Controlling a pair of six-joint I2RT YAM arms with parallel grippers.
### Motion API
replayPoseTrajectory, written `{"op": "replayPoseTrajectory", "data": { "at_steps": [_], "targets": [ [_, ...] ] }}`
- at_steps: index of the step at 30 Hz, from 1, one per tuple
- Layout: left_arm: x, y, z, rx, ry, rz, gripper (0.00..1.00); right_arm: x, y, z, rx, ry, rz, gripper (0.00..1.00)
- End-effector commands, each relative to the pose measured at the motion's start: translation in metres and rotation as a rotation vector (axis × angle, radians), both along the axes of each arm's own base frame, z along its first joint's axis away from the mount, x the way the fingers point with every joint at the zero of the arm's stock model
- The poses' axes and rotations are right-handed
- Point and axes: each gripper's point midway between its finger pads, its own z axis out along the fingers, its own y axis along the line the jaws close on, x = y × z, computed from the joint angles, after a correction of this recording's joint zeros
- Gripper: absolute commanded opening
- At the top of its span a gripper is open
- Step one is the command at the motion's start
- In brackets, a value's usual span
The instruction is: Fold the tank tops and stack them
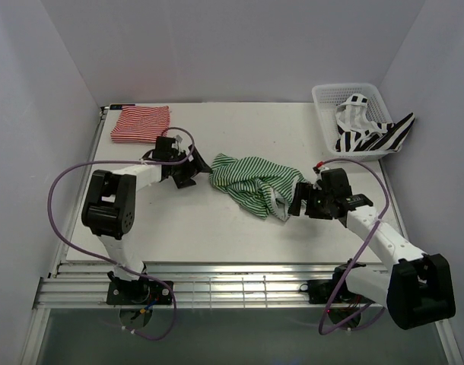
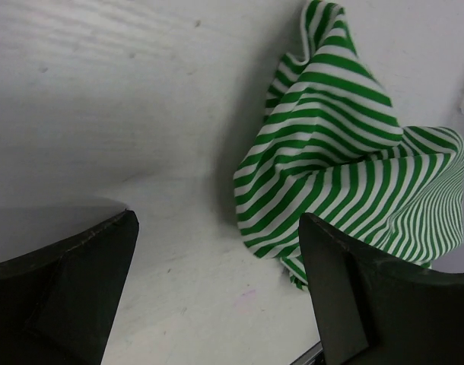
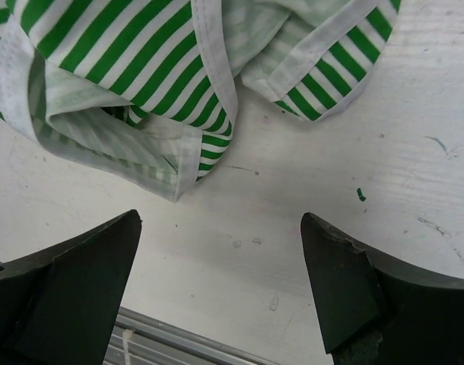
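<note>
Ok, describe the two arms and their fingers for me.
Both the left arm and the right arm have white links joined by chunky black joint housings. A thin purple cable loops loosely off each. The fingers are plain matte black wedges, with no markings visible.

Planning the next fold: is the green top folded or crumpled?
Crumpled: the green-and-white top lies in a bunched, wrinkled heap, its hems twisted over each other.

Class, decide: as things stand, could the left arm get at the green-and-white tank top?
Probably yes. The left gripper stands open right beside the green-and-white tank top, with only bare table between them.
</note>
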Motion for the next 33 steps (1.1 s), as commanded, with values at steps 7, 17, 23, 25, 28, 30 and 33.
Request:
{"op": "replayPoseTrajectory", "data": {
  "at_steps": [7, 17, 23, 25, 28, 30, 33],
  "targets": [
    [0.041, -0.032, -0.020, 0.003, -0.036, -0.079, 0.98, 0.012, 0.028, -0.026, -0.047, 0.032, -0.027, 0.97],
    [0.058, -0.057, -0.047, 0.102, -0.012, -0.129, 0.15, 0.022, 0.022, -0.048, -0.109, 0.057, -0.106, 0.76],
    [0.056, -0.050, -0.007, 0.124, -0.119, -0.111, 0.00, 0.036, 0.020, -0.030, -0.131, -0.005, -0.108, 0.09],
    [0.060, -0.041, 0.041, 0.141, -0.222, -0.069, 0.00, 0.045, 0.012, -0.011, -0.169, -0.070, -0.112, 0.08],
    [0.060, -0.017, 0.109, 0.192, -0.367, 0.039, 0.00, 0.060, 0.002, 0.036, -0.204, -0.199, -0.131, 0.08],
    [0.057, 0.000, 0.140, 0.232, -0.421, 0.116, 0.00, 0.067, -0.001, 0.068, -0.198, -0.286, -0.148, 0.08],
    [0.041, 0.019, 0.204, 0.235, -0.534, 0.200, 0.00, 0.071, -0.012, 0.125, -0.190, -0.420, -0.187, 0.08]
  ]
}}
